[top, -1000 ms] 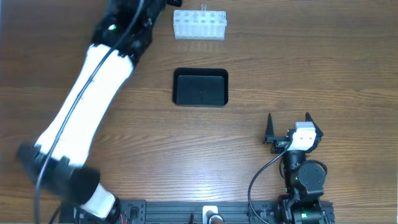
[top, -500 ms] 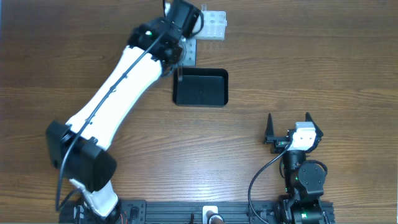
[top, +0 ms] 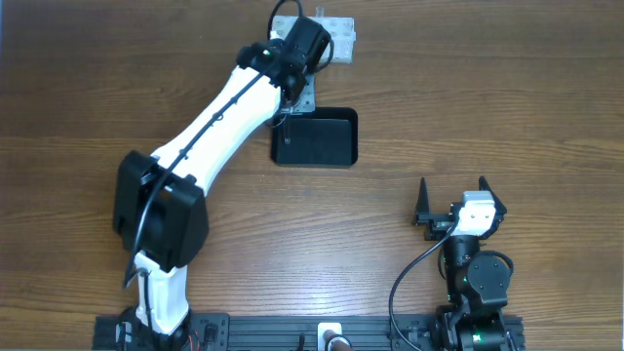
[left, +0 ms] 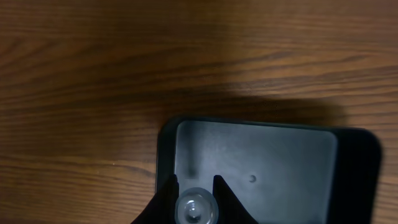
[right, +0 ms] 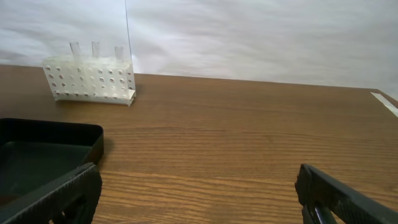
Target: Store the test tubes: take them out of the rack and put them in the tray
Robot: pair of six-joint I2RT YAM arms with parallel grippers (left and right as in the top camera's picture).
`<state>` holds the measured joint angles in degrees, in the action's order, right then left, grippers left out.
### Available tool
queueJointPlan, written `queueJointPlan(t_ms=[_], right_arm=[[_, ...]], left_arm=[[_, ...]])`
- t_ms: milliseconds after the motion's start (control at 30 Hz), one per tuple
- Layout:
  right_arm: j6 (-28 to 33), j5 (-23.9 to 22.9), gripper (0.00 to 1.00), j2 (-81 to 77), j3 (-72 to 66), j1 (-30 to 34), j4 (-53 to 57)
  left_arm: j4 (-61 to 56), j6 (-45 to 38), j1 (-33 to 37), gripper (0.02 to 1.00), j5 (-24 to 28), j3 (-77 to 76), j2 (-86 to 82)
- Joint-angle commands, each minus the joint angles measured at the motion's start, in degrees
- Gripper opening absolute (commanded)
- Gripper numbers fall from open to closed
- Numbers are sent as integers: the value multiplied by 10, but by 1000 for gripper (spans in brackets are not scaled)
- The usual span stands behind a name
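While the left gripper point(left: 196, 186), clamped on a test tube point(left: 196, 208) whose long axis points down, hangs over the tray point(left: 273, 162) at its corner nearest the rack point(top: 336, 39), the right gripper point(top: 452, 190) rests wide open, empty, well apart.

The whole table point(top: 507, 117) is being watched from straight overhead. The tray point(left: 280, 155) is being viewed close, looking down, from the left wrist; tray and rack point(right: 90, 81) are also being caught from the right wrist, low and seemingly farther off.

Black tray point(top: 327, 141); translucent white rack point(right: 90, 81)
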<state>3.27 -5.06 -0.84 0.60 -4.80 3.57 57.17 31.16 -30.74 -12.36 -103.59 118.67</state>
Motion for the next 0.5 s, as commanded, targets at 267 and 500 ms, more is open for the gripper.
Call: queueJointPlan(t_ms=[267,500], right_arm=[[2,-7,991,5,-3,4,1],[2,-7,991,5,-3,4,1]], left_arm=[[-10,8,7,139,-7,-3,65],[-10,8,12,172,1,-3,77]])
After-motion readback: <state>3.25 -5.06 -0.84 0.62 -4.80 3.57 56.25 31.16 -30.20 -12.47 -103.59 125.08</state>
